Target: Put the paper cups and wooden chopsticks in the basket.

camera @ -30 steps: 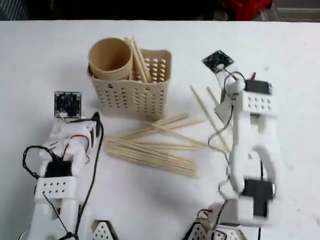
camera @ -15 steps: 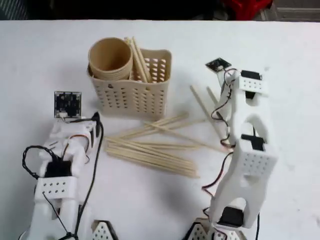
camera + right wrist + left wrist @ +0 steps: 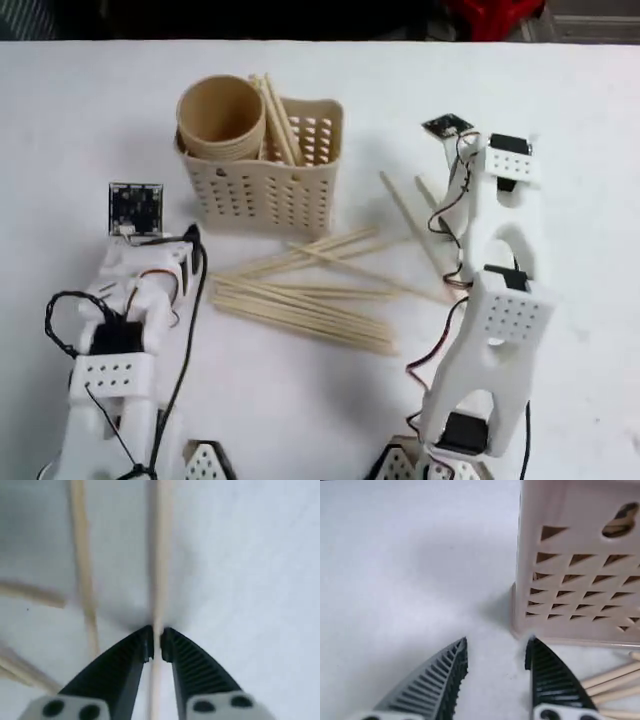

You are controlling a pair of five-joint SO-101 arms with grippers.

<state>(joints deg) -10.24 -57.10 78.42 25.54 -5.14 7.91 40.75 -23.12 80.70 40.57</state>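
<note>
A cream perforated basket [image 3: 270, 190] stands at the table's far middle, with stacked paper cups [image 3: 220, 115] and a few chopsticks [image 3: 278, 120] inside it. A pile of wooden chopsticks [image 3: 300, 300] lies in front of the basket, and two loose ones [image 3: 405, 215] lie to its right. My right arm [image 3: 495, 230] stretches over those loose sticks. In the right wrist view my right gripper [image 3: 156, 642] is shut on one chopstick [image 3: 162, 555] that lies on the table. My left gripper [image 3: 497, 652] is open just short of the basket's [image 3: 580, 565] near-left corner, holding nothing.
Another chopstick [image 3: 82, 555] lies beside the gripped one. The left arm [image 3: 140, 280] rests at the front left with its cables. Chopstick ends [image 3: 615, 680] show by the left gripper's fingers. The table's left and far right are bare white surface.
The right arm unfolded and stretched forward and down over the loose chopsticks to the basket's right. The left arm has kept still.
</note>
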